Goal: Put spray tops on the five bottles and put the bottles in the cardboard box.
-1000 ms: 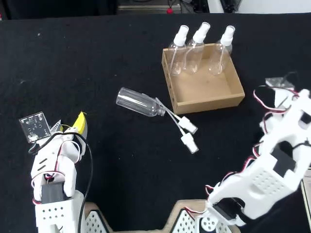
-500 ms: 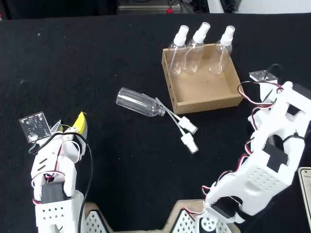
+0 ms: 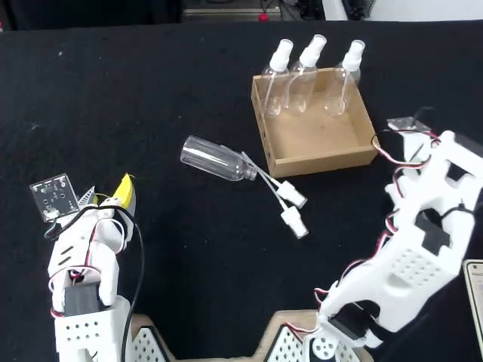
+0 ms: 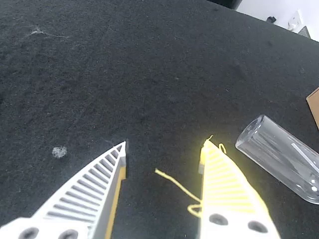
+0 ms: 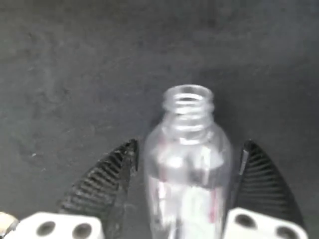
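A: Edges first, pls. Where's the room?

B: The table [image 3: 113, 98] is black cloth, and its far edge runs along the top of the high view. The widest bare stretch is far-left, b/w the left arm [image 3: 83, 264] and that edge. The cardboard box [image 3: 324, 160] sits right of centre w/ its top open. Three capped bottles [image 3: 303, 75] stand in a row against its far wall. The near part of its floor is bare cardboard.

A: And around the box?

B: Tighter. The lying bottle [image 3: 215, 160] has no top and rests on its side just left of the box, neck toward the near-right. Two spray tops [image 3: 291, 194] lie by that neck, tubes reaching up to it, near the box's near-left corner. The right arm [image 3: 423, 241] stands just off the box's near-right corner.

A: Grippers?

B: The left gripper [image 4: 164, 147] has its fingers part open w/ nothing b/w them, low over the cloth. The lying bottle's base is beside the yellow finger but apart from it. The right gripper [image 5: 189, 144] is open around another bottle [image 5: 188, 169], one finger on each side of its body.

A: What do the wrist cams add vs the high view?

B: The right wrist cam gives the threaded neck of the bottle b/w the right fingers, open and uncapped. The left wrist cam gives lint specks on the cloth and a yellow thread off the finger. The high view gives the box, the tops and where both arms stand.
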{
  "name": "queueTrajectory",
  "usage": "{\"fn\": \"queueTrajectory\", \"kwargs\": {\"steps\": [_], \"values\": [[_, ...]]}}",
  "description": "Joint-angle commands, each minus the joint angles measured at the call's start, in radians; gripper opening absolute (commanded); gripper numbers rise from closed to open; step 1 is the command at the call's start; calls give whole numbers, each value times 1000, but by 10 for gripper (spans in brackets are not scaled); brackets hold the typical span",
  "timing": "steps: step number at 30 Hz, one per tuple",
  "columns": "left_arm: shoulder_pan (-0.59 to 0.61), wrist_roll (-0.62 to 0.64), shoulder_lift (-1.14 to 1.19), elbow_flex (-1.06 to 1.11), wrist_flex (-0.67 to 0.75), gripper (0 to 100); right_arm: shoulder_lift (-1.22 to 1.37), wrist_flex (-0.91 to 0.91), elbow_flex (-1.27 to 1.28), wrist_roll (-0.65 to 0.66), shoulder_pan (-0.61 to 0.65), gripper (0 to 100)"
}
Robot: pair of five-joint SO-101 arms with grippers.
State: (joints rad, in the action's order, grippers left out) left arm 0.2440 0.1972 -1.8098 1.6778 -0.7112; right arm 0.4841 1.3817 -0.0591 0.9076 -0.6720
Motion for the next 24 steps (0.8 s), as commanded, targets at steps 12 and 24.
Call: {"fn": "queueTrajectory", "kwargs": {"steps": [12,24], "values": [[2,-8,-14,21,18,231,162,216,-346,210,-137,270],[2,-8,-14,21,20,231,179,381,-475,103,-184,25]]}}
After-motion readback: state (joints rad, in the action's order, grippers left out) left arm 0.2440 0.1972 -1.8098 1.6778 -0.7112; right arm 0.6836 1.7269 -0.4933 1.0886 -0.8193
